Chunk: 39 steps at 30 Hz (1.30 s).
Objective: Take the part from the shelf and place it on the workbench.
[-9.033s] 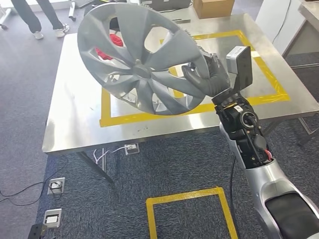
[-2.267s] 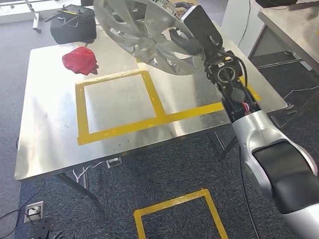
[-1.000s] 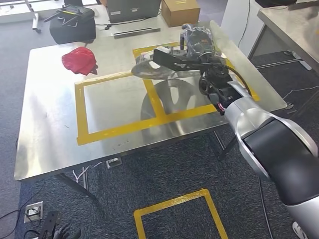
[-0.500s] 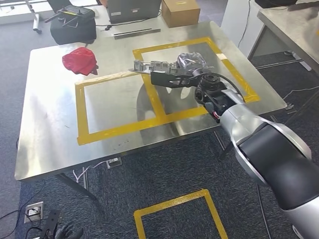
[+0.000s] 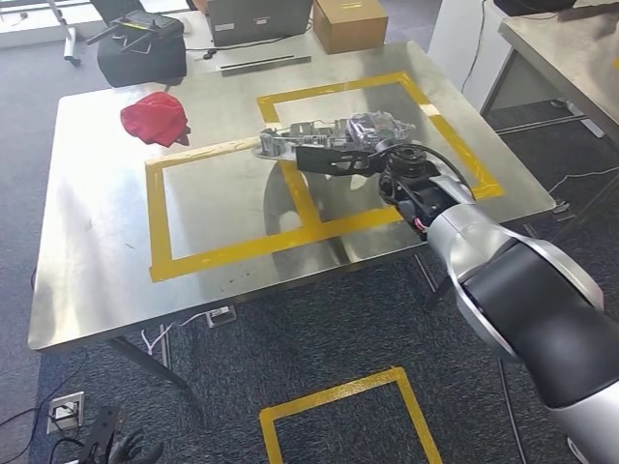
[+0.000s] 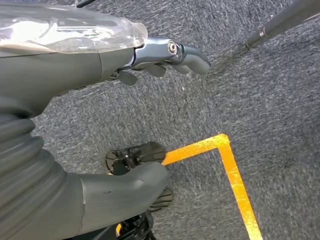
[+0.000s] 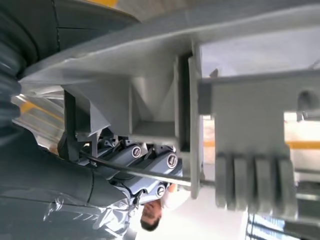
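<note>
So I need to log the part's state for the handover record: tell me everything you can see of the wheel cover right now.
The wheel cover is grey plastic, seen almost edge-on and held at a tilt just above the steel workbench, over the yellow tape line between the two marked squares. Its reflection shows in the tabletop below. The right hand grips its near rim. In the right wrist view its underside shows moulded ribs, clips and a thin wire ring. Whether it touches the bench cannot be told.
</note>
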Tool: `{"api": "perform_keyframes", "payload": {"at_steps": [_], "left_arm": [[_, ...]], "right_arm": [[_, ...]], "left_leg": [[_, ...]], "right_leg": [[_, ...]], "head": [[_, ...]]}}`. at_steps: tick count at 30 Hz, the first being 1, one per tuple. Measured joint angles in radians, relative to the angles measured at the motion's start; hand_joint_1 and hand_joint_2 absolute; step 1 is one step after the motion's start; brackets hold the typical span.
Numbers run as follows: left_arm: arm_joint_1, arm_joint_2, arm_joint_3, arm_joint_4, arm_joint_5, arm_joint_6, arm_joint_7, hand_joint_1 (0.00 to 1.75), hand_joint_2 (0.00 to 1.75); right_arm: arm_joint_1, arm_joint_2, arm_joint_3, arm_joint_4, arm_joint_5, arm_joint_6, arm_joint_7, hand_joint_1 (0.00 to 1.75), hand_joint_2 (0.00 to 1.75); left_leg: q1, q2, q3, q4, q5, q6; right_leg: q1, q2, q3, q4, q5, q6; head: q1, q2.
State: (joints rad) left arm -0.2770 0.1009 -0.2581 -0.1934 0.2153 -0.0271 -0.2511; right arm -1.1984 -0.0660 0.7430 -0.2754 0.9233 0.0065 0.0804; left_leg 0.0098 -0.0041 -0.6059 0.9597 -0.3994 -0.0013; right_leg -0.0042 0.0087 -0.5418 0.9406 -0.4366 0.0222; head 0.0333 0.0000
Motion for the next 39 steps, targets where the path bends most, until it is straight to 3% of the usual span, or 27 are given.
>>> {"api": "perform_keyframes", "payload": {"at_steps": [6,10,34,38,39], "left_arm": [[-0.005,0.000,-0.004,0.000,-0.002,0.000,0.007,0.00,1.75],[-0.009,0.000,-0.010,0.000,-0.002,-0.001,0.009,0.00,1.75],[-0.016,-0.002,-0.017,0.000,-0.001,-0.003,0.009,0.00,1.75],[-0.016,-0.002,-0.017,0.000,-0.001,-0.003,0.009,0.00,0.00],[-0.016,-0.002,-0.017,0.000,-0.001,-0.002,0.009,0.00,0.00]], "right_arm": [[0.003,-0.001,-0.010,0.008,-0.019,0.043,0.051,1.75,1.75],[0.004,-0.002,-0.016,0.011,-0.015,0.056,0.070,0.00,1.75],[0.003,-0.002,-0.016,0.012,0.014,0.075,0.093,0.00,1.75],[0.003,-0.002,-0.016,0.012,0.014,0.075,0.092,0.00,1.75],[0.002,-0.002,-0.016,0.012,0.014,0.075,0.092,0.00,1.75]], "left_leg": [[0.000,0.000,0.000,0.000,0.000,0.000],[0.000,0.000,0.000,0.000,0.000,0.000],[0.000,0.001,0.001,0.000,0.000,0.000],[0.000,0.001,0.001,0.000,0.000,0.000],[0.000,0.001,0.001,0.000,0.000,0.000]], "right_leg": [[-0.001,0.001,0.000,0.000,0.000,0.000],[-0.001,0.001,0.000,0.000,0.000,0.000],[-0.001,0.001,0.001,0.000,0.000,0.000],[-0.001,0.001,0.001,0.000,0.000,0.000],[-0.001,0.001,0.001,0.000,0.000,0.000]], "head": [[0.000,0.000],[0.000,0.000],[0.000,0.000],[0.000,0.000],[0.000,0.000]]}}
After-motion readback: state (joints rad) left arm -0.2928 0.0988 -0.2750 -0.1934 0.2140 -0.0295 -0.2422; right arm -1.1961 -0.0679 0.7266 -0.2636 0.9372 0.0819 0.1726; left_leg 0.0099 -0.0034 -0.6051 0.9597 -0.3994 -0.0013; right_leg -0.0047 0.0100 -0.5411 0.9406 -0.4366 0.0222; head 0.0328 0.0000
